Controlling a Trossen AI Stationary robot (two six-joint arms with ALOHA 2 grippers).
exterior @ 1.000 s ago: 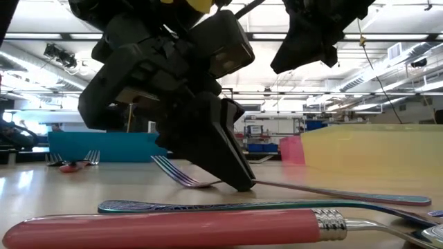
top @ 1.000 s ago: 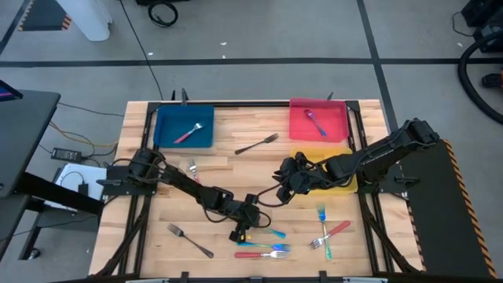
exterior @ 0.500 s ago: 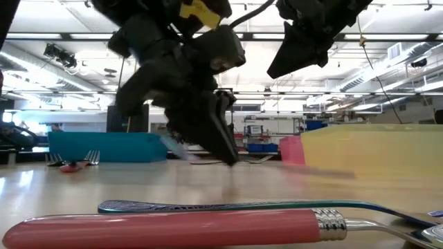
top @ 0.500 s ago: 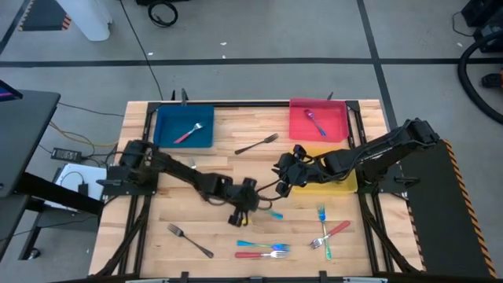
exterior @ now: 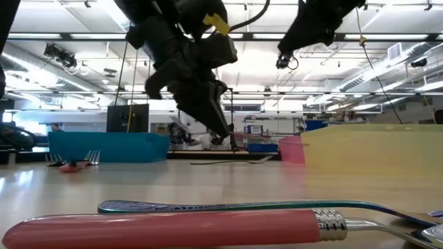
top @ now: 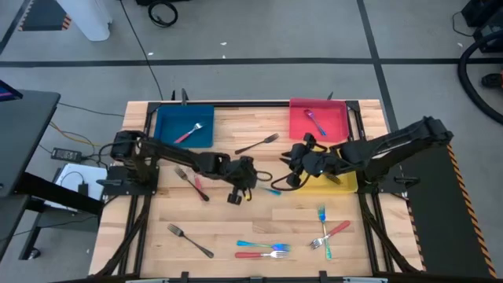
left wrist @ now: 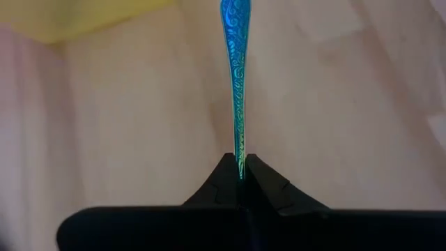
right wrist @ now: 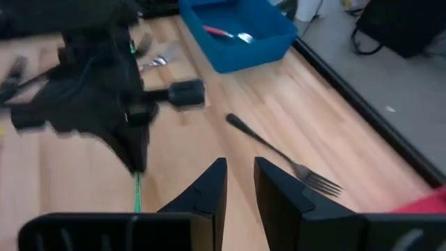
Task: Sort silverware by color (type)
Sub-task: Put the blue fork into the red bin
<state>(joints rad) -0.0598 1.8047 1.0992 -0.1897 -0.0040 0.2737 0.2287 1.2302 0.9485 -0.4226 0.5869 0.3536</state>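
Clamping a teal fork [left wrist: 237, 84] mid-table, the left gripper [left wrist: 240, 166] faces the right gripper [right wrist: 239, 183], seemingly parted, at three o'clock.

My left gripper [top: 253, 187] sits mid-table, clamped on a fork [left wrist: 236, 84] lifted off the wood, with my right gripper [top: 292, 163] just to its right, fingers apart, by the near right tray [top: 346, 185]. Two trays sit along the far edge — left tray [top: 165, 134] and right tray [top: 297, 126], a utensil in each. One fork [top: 256, 144] lies between them; most of the rest lie near the front edge.
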